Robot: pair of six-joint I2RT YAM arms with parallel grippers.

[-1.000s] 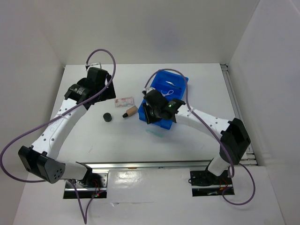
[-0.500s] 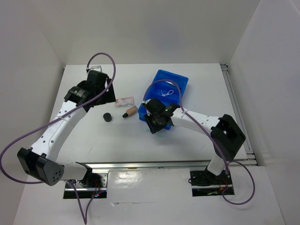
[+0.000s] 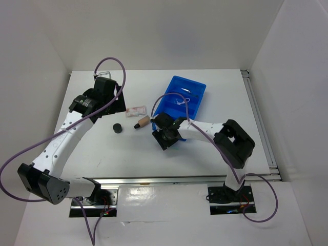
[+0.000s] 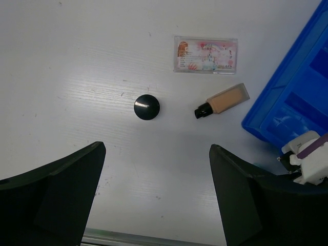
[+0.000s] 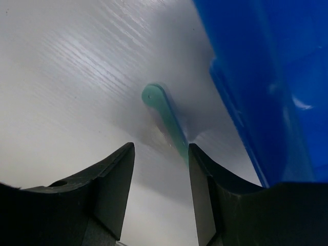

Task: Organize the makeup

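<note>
The black round pot (image 3: 118, 128) (image 4: 146, 107), the tan tube with black tip (image 3: 142, 123) (image 4: 222, 101) and the pinkish flat packet (image 3: 136, 110) (image 4: 205, 54) lie on the white table left of the blue tray (image 3: 195, 105). My left gripper (image 3: 114, 101) (image 4: 155, 148) is open and empty, held above them. My right gripper (image 3: 163, 137) (image 5: 160, 148) is open, low over the table at the tray's near left corner. A flat teal strip (image 5: 163, 115) lies just ahead of its jaws beside the tray wall (image 5: 256, 102). Small pale items (image 3: 180, 101) lie in the tray.
The table's right edge has a metal rail (image 3: 259, 123). White walls enclose the back and both sides. In the left wrist view the right arm's white link (image 4: 306, 154) sits by the tray's corner (image 4: 302, 92).
My right gripper has moved down from over the tray's near end to the table by its corner. My left arm has barely moved.
</note>
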